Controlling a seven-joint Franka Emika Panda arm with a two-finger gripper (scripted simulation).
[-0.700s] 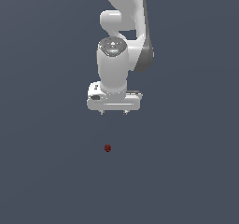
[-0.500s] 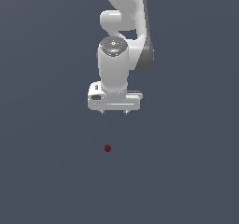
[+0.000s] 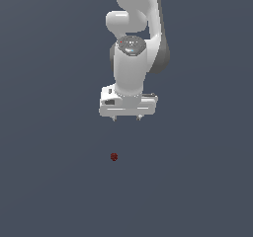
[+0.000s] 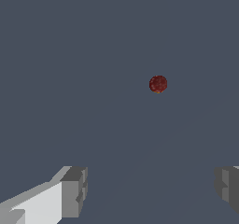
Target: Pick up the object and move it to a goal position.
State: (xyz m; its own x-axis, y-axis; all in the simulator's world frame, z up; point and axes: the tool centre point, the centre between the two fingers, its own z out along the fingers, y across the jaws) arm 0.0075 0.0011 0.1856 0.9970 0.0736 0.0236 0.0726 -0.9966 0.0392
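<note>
Your gripper has its jaws spread wide with nothing between them, the two fingertips standing far apart in the wrist view. Beyond them, the dark red ball lies alone on the grey floor, clear of the jaws and touching neither.

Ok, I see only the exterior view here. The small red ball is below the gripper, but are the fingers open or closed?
Observer: Open. The wrist view shows the two fingers wide apart, with bare floor between them; the gripper holds nothing.
Operator: Is the ball already between them?
Observer: No. In the wrist view the ball lies apart from both fingers, touching neither.
Operator: In my view it is only a dark red dot. Any detail?
Observer: The wrist view shows it round, with faint yellow-orange marks.
</note>
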